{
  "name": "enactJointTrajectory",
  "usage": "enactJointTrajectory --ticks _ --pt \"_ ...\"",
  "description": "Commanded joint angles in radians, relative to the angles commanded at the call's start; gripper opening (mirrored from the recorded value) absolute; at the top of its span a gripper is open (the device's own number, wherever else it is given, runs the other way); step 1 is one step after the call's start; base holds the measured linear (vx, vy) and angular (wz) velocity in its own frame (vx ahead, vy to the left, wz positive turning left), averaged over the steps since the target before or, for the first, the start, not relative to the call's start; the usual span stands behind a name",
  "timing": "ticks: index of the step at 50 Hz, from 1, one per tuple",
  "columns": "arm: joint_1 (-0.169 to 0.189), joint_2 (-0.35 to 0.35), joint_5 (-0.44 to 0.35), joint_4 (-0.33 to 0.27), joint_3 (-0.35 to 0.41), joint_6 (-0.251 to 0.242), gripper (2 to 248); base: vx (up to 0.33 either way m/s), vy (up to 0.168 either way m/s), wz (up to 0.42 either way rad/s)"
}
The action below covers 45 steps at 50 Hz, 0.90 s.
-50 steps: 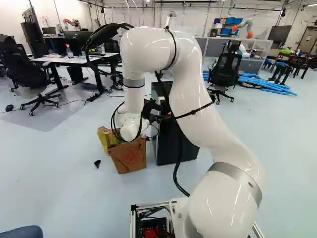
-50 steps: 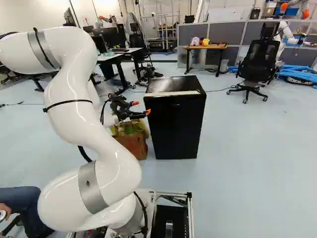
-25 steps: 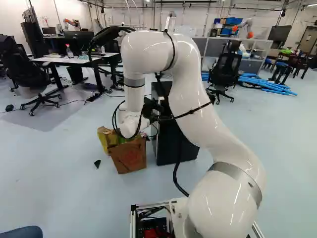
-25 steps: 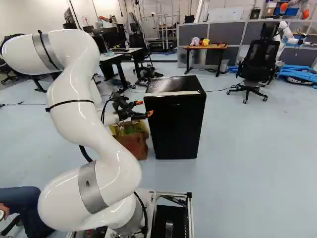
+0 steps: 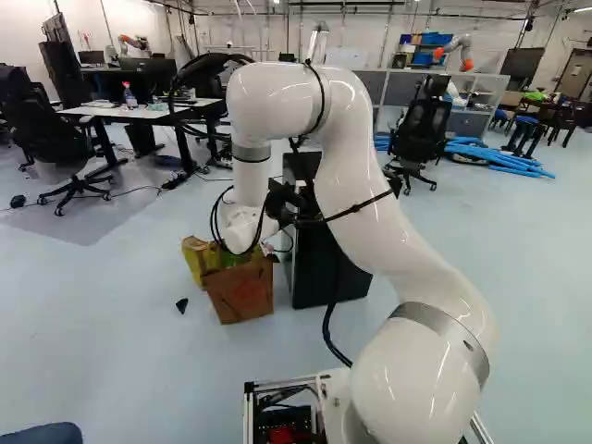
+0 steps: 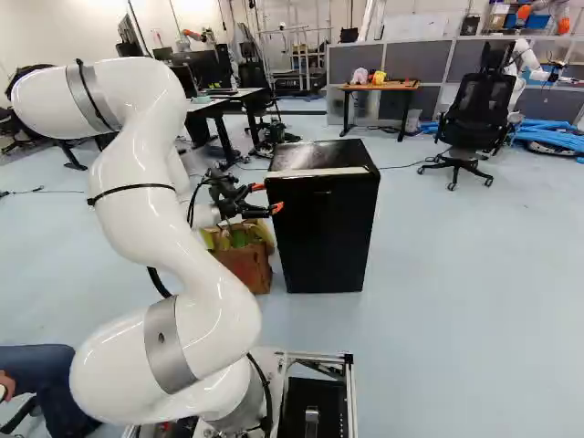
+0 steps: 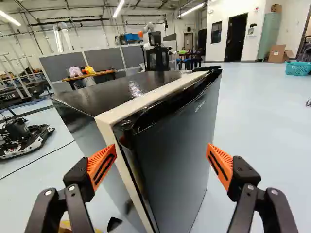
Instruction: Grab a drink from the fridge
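Observation:
In the right base view my gripper hangs at the left side of the black fridge, near its upper front corner. The fridge door is closed, which hides the inside. From the wrist, the orange pads of the gripper stand wide apart with nothing gripped. Ahead of and between them is the fridge, seen corner-on, with its dark door, pale edge strip and glossy top. Whether a pad touches it, I cannot tell. The left base view shows the fridge partly behind my arm.
An open cardboard box with yellow-green contents stands beside the fridge, under my wrist. A small black piece lies on the floor. Farther off are an office chair, a wooden table and another robot.
My arm's upper bend has sunk a little, and in the right base view the gripper has shifted slightly right, towards the fridge. The base and the fridge have not moved.

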<state>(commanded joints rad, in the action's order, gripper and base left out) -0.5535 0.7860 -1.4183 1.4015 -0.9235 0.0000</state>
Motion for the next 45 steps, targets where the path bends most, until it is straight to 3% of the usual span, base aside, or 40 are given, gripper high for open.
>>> enactJointTrajectory --ticks 45 --pt "0.000 0.001 -0.043 0.002 -0.001 0.000 247 0.000 0.000 0.000"
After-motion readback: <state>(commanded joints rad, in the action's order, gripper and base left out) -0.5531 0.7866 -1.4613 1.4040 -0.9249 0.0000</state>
